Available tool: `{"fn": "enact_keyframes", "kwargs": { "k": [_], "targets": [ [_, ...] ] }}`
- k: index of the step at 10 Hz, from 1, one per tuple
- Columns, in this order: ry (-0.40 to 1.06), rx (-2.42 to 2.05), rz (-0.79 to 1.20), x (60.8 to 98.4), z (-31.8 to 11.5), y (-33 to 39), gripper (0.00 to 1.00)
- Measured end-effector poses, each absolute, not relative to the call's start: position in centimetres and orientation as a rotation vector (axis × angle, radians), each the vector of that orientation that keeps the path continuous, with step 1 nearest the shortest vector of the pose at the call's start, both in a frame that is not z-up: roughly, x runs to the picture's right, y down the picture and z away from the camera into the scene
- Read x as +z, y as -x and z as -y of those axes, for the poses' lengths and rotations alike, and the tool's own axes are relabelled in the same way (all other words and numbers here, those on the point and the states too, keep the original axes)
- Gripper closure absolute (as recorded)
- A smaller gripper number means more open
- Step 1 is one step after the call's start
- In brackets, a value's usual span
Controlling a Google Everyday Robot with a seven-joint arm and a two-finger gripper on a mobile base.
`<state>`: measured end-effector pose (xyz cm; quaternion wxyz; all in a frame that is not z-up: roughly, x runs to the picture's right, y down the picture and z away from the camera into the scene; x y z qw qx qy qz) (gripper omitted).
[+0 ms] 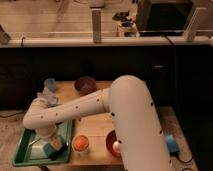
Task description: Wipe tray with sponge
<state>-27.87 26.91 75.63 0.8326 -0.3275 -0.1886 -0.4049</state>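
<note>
The large green tray (21, 150) lies at the table's front left corner. My white arm reaches across the table and bends down into it. My gripper (53, 146) is low over the tray's right part. It is shut on the small teal sponge (48, 149), which rests on the tray floor. The arm hides part of the tray's back left side.
An orange bowl (81, 144) stands just right of the tray. A red bowl (111, 142) with a pale object in it is beside that. A purple bowl (85, 84) and a blue cup (50, 84) stand at the table's back. A blue object (171, 144) lies on the floor at the right.
</note>
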Motion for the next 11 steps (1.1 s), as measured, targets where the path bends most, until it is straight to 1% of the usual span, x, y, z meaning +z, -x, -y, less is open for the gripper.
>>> {"fn": "enact_keyframes", "kwargs": {
  "k": [5, 7, 11],
  "targets": [
    [0.628, -0.862, 0.400, 78.1, -25.4, 28.1, 1.00],
    [0.602, -0.891, 0.416, 79.1, -24.2, 30.0, 1.00],
    [0.611, -0.914, 0.465, 80.3, -24.0, 32.2, 1.00]
  ]
}}
